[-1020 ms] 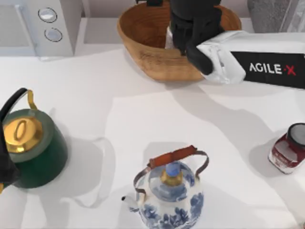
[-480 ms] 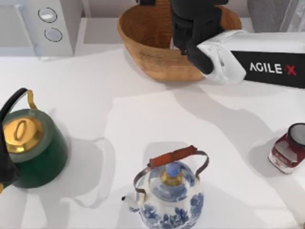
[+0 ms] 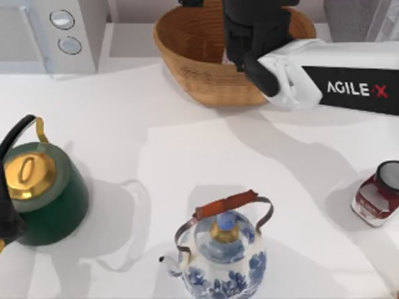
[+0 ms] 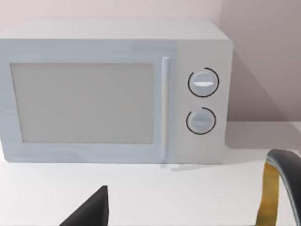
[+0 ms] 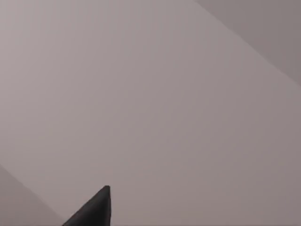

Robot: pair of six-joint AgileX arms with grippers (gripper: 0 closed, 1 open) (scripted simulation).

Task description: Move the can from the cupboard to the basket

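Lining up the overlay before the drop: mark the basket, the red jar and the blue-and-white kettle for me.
basket (image 3: pixel 187 37), top view, inner left wall.
red jar (image 3: pixel 373 205), top view, its red body.
blue-and-white kettle (image 3: pixel 224 265), top view, painted body below the lid.

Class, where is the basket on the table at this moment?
In the top view, the basket sits at the table's far edge near the middle, right of the white microwave, with the right hand hanging over its right half.

Right arm (image 3: pixel 349 81) with a white boxy link, black panel lettered AGILE·X in white with a red X, black rounded joint, blocky matte-black wrist and right gripper (image 3: pixel 252 28), black pointed fingertip (image 5: pixel 94 209), left arm's black edge (image 3: pixel 7 221)
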